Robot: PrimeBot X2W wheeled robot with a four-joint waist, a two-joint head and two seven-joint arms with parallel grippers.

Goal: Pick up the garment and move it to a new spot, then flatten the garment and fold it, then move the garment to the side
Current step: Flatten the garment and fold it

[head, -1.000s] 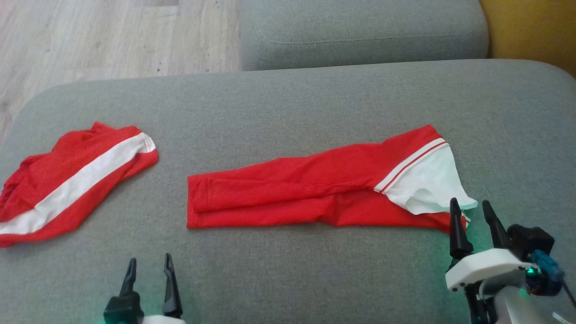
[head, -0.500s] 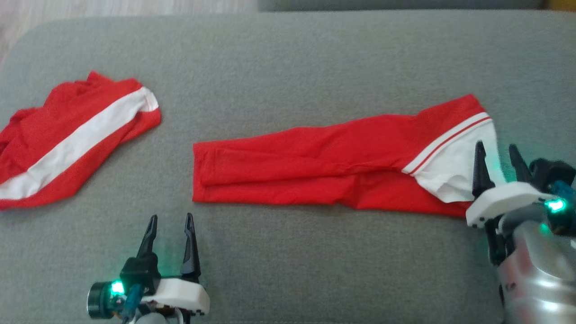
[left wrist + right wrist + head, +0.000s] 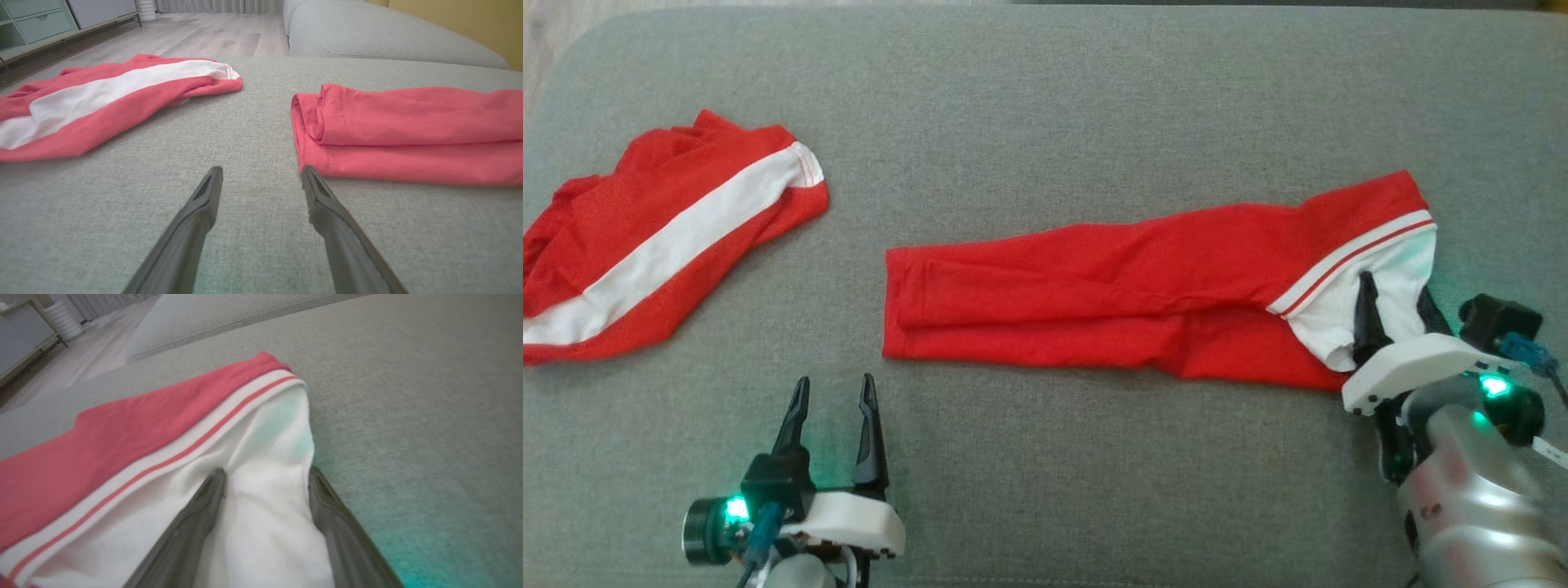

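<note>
the folded red garment (image 3: 1111, 302) lies lengthwise across the middle of the grey cushion (image 3: 1094, 98), with its white end toward the right edge. the right gripper (image 3: 1393, 286) has its fingers spread wide, one on each side of that white end, not pinching it. the left gripper (image 3: 836, 380) is also spread wide and holds nothing; it sits near the front edge, just short of the garment's left end. a second red and white shirt (image 3: 670, 245) lies crumpled at the left edge.

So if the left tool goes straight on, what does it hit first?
Probably nothing: left tool aims along bare sofa between the striped garment and the folded garment; one finger may brush the folded one's corner.
</note>
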